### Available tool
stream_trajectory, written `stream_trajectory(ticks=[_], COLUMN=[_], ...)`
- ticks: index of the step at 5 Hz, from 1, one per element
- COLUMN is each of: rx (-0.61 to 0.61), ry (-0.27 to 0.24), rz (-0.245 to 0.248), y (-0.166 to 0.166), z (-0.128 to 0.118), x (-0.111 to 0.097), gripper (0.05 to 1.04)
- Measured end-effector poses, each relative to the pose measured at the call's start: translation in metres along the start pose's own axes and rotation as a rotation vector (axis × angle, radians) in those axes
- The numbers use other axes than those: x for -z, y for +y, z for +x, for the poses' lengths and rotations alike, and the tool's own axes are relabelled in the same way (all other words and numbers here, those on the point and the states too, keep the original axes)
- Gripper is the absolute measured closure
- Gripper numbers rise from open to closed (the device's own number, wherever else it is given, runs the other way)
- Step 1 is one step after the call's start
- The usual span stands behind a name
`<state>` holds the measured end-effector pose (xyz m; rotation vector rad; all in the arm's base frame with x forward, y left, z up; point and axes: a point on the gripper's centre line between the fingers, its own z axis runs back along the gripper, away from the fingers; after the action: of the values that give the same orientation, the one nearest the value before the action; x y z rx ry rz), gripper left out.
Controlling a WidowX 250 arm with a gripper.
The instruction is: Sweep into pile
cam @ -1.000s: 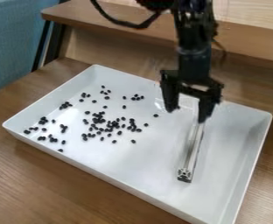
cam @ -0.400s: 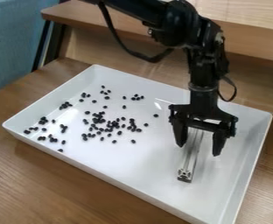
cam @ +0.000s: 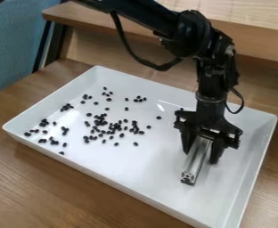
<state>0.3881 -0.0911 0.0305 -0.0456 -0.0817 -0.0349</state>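
Silvery aluminium bar point(cam: 194, 165), lying toward the right of the white tray point(cam: 141, 171), is clasped between the fingers of the black gripper point(cam: 201, 154). Looks to me like the tool-grasping step, ahead of any sweeping. Black beans point(cam: 100, 121) lie scattered across the tray's left and middle, well apart from the bar. Next, I'd say, the arm needs to carry it beyond the outlying beans, lower its edge and push them inward.
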Motion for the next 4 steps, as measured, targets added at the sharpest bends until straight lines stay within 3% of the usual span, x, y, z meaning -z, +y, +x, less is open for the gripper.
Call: stream_trajectory(ticks=[1, 3, 4], rx=[0.071, 0.228, 0.244], ry=[0.014, 0.035, -0.010], rz=[0.019, -0.034, -0.063], y=[0.003, 0.054, 0.079], z=[-0.001, 0.007, 0.010], x=[-0.002, -0.004, -0.001], gripper=[0.668, 0.677, 0.677])
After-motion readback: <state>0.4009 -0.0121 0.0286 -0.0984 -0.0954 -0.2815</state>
